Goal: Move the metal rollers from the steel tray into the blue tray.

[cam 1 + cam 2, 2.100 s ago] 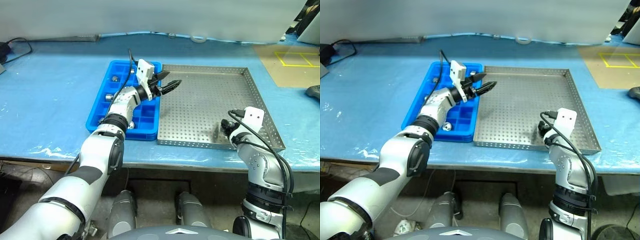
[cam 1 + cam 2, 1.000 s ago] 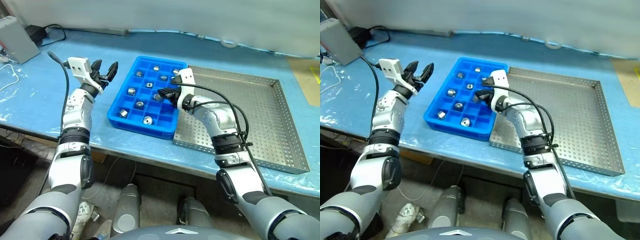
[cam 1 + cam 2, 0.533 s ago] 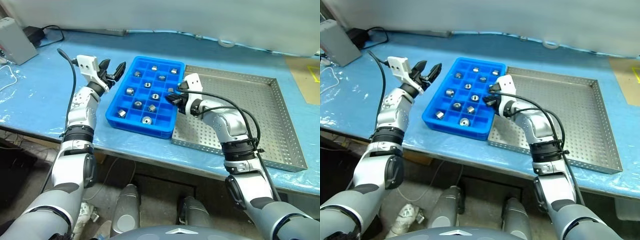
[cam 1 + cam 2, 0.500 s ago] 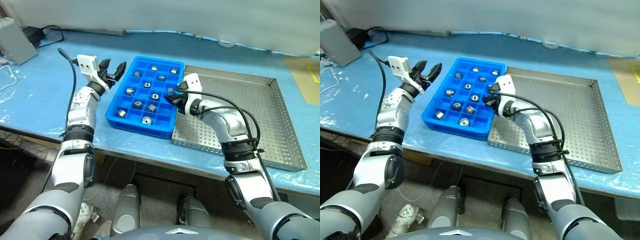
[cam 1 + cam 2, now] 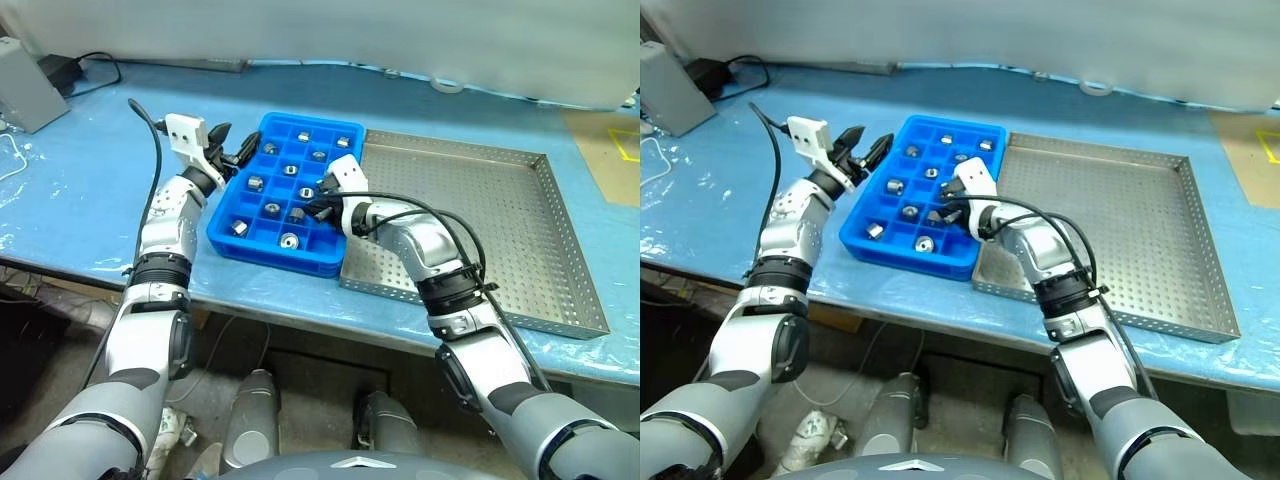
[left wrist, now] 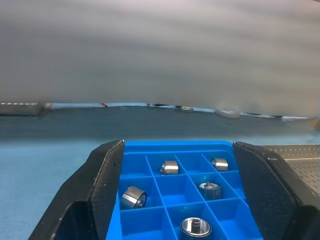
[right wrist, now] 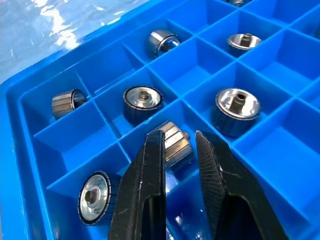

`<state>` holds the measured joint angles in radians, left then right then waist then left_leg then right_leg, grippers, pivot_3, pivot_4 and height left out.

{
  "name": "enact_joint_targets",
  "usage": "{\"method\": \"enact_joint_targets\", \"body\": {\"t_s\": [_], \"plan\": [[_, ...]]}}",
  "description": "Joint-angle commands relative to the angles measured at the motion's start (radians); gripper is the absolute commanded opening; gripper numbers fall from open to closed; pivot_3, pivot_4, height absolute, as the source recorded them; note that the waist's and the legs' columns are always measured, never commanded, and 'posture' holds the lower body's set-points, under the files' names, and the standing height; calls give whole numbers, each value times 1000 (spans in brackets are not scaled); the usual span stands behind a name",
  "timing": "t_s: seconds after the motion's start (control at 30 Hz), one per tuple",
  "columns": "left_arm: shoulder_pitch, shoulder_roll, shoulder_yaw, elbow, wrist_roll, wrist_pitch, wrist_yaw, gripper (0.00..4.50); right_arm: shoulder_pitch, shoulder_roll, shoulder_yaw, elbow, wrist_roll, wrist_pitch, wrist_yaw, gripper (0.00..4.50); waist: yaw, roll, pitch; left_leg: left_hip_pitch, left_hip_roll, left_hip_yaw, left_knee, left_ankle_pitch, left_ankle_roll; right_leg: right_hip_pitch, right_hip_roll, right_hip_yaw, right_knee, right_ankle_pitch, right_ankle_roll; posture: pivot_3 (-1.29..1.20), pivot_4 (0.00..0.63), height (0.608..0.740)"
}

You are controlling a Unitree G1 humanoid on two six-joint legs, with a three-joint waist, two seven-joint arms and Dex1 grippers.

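The blue tray [image 5: 268, 262] lies on the blue-covered table with several metal rollers [image 7: 235, 107] in its square compartments. The steel tray [image 5: 470, 215] adjoins it on the right, and its perforated floor shows bare. My right gripper [image 5: 317, 203] hangs low over the blue tray's near right compartments. Its fingers are shut, a narrow slit between them, and hold nothing. In the right wrist view a ribbed roller [image 7: 172, 143] lies in a compartment just past that gripper's [image 7: 180, 136] tips. My left gripper [image 5: 238, 146] stands open above the blue tray's far left edge, holding nothing.
A grey box [image 5: 20, 95] and a black cable [image 5: 80, 68] sit at the table's far left. A roll of tape [image 5: 447, 87] lies at the back edge. Open blue table surface stretches left of the blue tray.
My right gripper has moved left and up across the blue tray toward its nearer compartments. My left gripper has moved left to the tray's edge and stays open.
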<state>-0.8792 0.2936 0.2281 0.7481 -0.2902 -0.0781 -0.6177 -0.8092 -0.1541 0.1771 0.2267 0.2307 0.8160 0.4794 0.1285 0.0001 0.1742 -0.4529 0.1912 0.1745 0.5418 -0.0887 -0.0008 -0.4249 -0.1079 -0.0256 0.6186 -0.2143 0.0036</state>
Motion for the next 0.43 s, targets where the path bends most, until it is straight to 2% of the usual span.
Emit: {"method": "enact_joint_targets", "body": {"t_s": [0.03,0.13,0.27,0.33,0.43], "plan": [[2,10,-4,-63,-4,-7,-4,3795,-25,11,-25,0,-4,-71,4,959,1,0,0,0,0,0,0,0,0,0,0,0,0,0,0,81,150,740],[28,5,-18,-103,-13,15,-33,3795,3,20,-64,-39,17,-130,9,959,1,0,0,0,0,0,0,0,0,0,-1,0,0,0,0,70,150,740],[128,34,-103,-252,-30,81,-213,3795,86,8,-118,-165,26,-258,4,959,1,0,0,0,0,0,0,0,1,0,-1,0,-1,0,0,50,150,740],[171,50,-143,-310,-35,99,-287,3795,137,-4,-174,-240,70,-220,-7,959,2,0,0,-1,0,1,0,-1,2,0,0,0,-1,0,0,42,150,740],[214,48,-182,-395,-86,166,-387,4325,283,-59,-196,-511,150,-155,31,1543,6,0,0,-1,0,1,0,-3,5,0,-1,0,-1,0,0,9,150,740]]}}
